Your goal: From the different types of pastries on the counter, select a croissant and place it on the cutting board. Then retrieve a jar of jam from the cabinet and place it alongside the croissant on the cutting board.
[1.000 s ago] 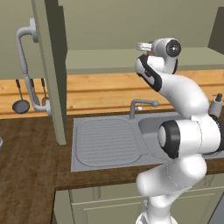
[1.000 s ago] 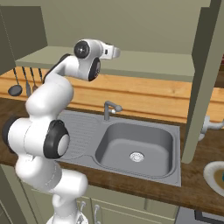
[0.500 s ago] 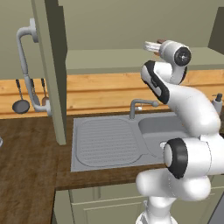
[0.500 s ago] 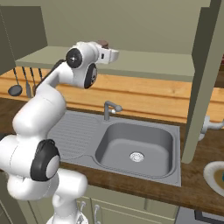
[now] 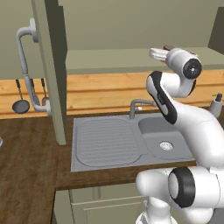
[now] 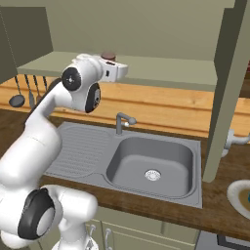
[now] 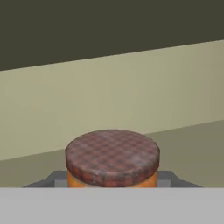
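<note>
The two-finger gripper is clamped on the small squat orange-red jar of jam with its brownish checked lid, held up inside the open olive-grey wall cabinet, above the grey steel sink in the dark brown wood-grain counter

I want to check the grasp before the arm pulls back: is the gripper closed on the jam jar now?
Shut on it. In the hand view the jar of jam sits between the gripper fingers.
</note>
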Motion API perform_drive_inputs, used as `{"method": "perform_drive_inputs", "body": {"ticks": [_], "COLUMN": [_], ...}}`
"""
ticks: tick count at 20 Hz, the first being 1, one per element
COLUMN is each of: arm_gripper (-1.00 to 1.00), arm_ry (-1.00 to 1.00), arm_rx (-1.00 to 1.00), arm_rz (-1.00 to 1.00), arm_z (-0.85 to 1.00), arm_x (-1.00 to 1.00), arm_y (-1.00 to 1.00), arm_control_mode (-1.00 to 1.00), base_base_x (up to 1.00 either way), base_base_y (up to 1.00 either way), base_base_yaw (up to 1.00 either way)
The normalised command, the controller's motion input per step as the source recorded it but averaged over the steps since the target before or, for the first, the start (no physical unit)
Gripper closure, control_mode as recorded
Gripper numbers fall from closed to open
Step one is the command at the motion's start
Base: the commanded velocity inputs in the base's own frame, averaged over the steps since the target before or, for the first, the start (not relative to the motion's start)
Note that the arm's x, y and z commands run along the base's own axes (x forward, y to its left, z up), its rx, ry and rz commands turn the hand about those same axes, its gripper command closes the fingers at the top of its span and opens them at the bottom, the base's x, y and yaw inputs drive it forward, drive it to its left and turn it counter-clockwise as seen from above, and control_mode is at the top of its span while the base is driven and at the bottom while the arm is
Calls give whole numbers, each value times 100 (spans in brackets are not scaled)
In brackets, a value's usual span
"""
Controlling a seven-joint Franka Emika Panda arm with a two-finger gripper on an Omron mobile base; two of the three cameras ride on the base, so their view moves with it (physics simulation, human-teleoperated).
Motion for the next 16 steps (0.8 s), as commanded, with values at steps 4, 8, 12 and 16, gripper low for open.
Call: {"method": "perform_drive_inputs", "body": {"ticks": [4,8,12,16], "arm_gripper": [100,100,100,100], "arm_ry": [3,0,0,0], "arm_rx": [0,0,0,0], "arm_rz": [-2,0,0,-2], "arm_z": [0,0,0,0], "arm_x": [-91,-100,-100,-100], "arm_y": [0,0,0,0], "arm_control_mode": [-100,-100,-100,-100], "base_base_x": [0,0,0,0], "base_base_y": [0,0,0,0], "base_base_yaw": [0,0,0,0]}}
